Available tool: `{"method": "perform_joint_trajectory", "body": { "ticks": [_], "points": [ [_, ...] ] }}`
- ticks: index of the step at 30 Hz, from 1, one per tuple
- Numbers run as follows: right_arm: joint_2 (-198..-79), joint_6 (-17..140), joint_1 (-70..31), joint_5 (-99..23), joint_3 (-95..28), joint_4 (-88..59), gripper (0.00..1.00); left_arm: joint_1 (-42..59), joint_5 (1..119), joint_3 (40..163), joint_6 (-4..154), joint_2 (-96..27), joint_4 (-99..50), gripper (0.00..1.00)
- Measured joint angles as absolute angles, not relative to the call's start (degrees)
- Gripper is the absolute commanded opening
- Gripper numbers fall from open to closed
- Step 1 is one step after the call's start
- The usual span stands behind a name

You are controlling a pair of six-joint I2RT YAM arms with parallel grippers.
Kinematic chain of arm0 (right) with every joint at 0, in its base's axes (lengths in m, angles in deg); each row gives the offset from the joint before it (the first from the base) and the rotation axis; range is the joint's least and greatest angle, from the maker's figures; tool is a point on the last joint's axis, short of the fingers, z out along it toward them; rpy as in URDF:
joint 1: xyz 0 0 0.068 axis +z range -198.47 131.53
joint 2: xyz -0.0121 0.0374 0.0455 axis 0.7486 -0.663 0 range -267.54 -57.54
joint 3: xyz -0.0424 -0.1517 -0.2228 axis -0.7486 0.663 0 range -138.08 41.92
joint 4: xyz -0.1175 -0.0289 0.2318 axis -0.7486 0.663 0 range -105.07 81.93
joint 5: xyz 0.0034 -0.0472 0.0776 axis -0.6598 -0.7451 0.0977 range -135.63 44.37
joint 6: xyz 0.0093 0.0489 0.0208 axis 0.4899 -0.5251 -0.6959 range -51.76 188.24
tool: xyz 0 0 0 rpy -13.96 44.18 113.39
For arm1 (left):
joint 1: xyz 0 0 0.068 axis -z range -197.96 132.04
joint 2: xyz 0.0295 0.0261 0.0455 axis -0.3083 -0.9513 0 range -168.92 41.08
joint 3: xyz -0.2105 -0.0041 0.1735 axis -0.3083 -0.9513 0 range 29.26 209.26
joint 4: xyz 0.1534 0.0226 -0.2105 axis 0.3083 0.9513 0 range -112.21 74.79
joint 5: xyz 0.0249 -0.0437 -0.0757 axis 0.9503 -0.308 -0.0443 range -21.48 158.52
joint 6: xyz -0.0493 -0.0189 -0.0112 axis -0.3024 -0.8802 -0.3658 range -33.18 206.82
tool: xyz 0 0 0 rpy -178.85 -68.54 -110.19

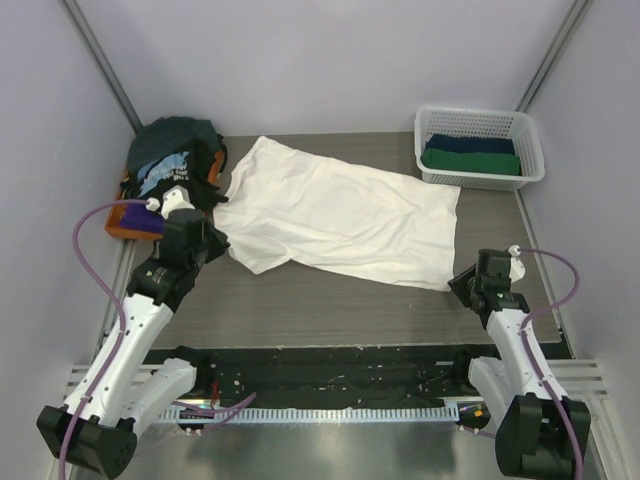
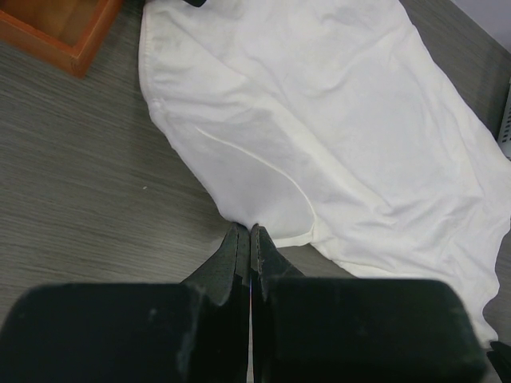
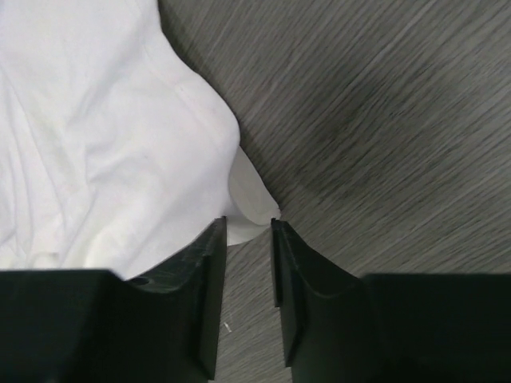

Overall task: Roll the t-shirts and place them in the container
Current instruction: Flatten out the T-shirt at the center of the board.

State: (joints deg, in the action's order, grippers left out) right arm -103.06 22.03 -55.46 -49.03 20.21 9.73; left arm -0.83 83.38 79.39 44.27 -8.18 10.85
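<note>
1. Nearest the camera, both white arms rise from their bases at the table's near edge. The left one leans forward along the left side, and the right one stands more steeply, elbow bent.
2. The right gripper points down at the near right corner of the cream-white t-shirt. Its jaws stand slightly apart and the cloth's corner tip lies at the gap between them, not clamped.
3. The left gripper reaches toward the shirt's near left edge with its fingers pressed tight together. The hem lies loose below their tips — not pinched.
4. The shirt lies spread flat across the middle of the table, running slantwise from far left to near right, plain side up and lightly creased.
5. Farther back on the left, a pile of t-shirts — dark teal over black with pale-blue lettering — sits heaped on an orange tray.
6. At the far right, a white lattice basket holds a folded green garment and a folded navy garment side by side.
</note>
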Motion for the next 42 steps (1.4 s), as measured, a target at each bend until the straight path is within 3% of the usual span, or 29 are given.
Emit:
{"method": "perform_joint_trajectory", "body": {
  "ticks": [13,18,19,20,21,36,38,39,40,42],
  "points": [
    [-99.8,21.5,-55.5,-49.4,21.2,9.9,0.3,-0.8,84.1,79.4,44.8,-7.9,10.9,0.0],
    [-104.8,22.2,-55.5,-48.0,21.2,6.2,0.3,-0.8,84.2,79.4,45.3,-7.9,10.9,0.0],
    [-106.9,22.5,-55.5,-47.2,21.2,4.9,0.09,-0.8,84.2,79.4,45.3,-7.9,10.9,0.0],
    [-109.2,22.9,-55.5,-46.5,21.2,3.8,0.01,-0.8,84.2,79.4,45.3,-7.9,10.9,0.0],
    [-110.8,23.6,-55.5,-46.0,21.2,3.2,0.01,-0.8,84.2,79.4,45.4,-7.9,11.0,0.0],
    [-128.3,25.8,-55.5,-44.5,8.4,-4.7,0.01,-0.8,85.4,79.6,46.9,-7.9,11.9,0.0],
    [-131.8,25.9,-55.5,-44.3,7.3,-5.1,0.09,-0.8,85.4,79.6,46.9,-7.9,11.9,0.0],
    [-133.3,26.0,-55.5,-44.0,7.0,-5.2,0.21,-0.8,85.4,79.6,46.9,-7.9,11.9,0.0],
    [-134.3,26.1,-55.5,-43.9,6.9,-5.1,0.26,-0.8,85.4,79.6,46.9,-7.9,12.0,0.0],
    [-134.7,26.5,-55.5,-43.9,6.9,-4.3,0.29,-0.8,85.4,79.6,47.0,-7.9,11.9,0.0]
  ]
}}
